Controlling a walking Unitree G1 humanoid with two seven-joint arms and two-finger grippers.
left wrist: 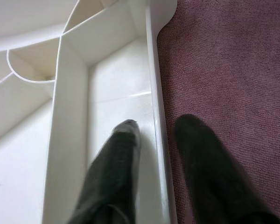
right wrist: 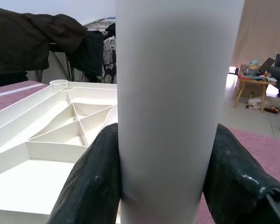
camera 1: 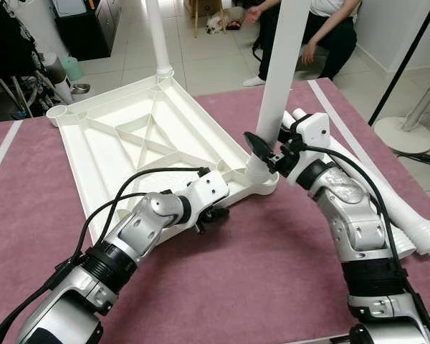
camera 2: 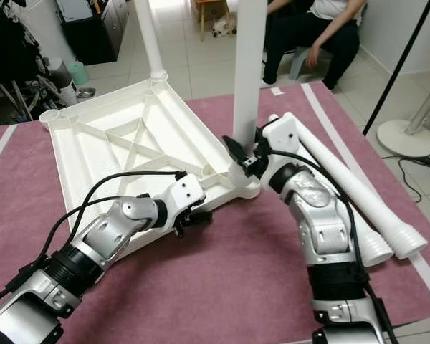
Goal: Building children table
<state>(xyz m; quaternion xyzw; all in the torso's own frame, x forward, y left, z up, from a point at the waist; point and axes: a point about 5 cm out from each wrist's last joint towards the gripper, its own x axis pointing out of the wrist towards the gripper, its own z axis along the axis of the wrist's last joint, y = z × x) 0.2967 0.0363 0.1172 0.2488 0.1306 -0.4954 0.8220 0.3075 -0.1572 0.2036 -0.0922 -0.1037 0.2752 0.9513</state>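
Upright leg (camera 1: 283,79): top cut off by the picture's upper edge.
Far leg (camera 1: 158,36): top also cut off.
Seated person (camera 1: 322,29): shown from the chest down.
Left fingers (left wrist: 112,182): bases run past the wrist picture's edge.
Small animal on floor (camera 1: 216,23): too small to identify.

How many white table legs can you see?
4. One leg stands in the tabletop's far corner. The right gripper holds another leg upright at the near corner. Two spare legs lie on the purple mat by the right arm. More may be hidden.
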